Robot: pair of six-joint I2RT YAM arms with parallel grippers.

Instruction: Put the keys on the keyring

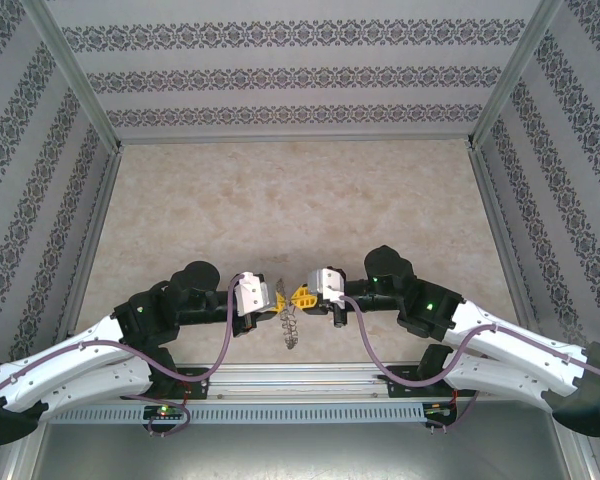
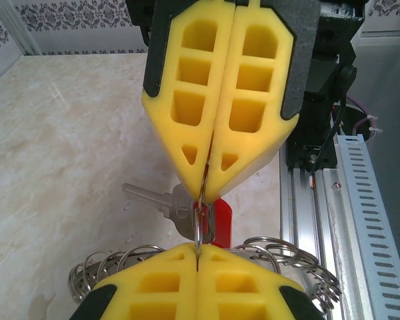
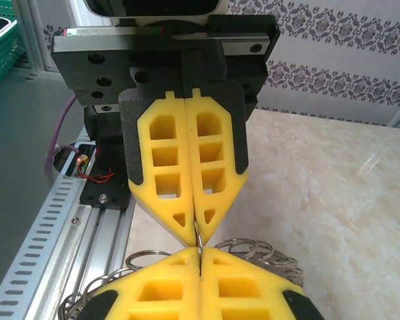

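A beige marble-look table [image 1: 300,190] sits evenly lit, boxed left, right and far by white walls [image 1: 300,80] with grey floral bands, a metal rail [image 1: 310,382] at its near edge.

Yel. left gripper [image 2: 198,257], yel. right gripper [image 2: 208,190], red-head key [image 2: 224,215], silver keyring [image 1: 291,328], beige marbled tbl [image 2: 67,133]

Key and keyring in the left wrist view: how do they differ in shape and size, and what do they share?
The key is flat and straight, with a red head; the keyring is thin wire in round loops. The key is one small piece; the keyring spreads far wider. Both are silvery metal.
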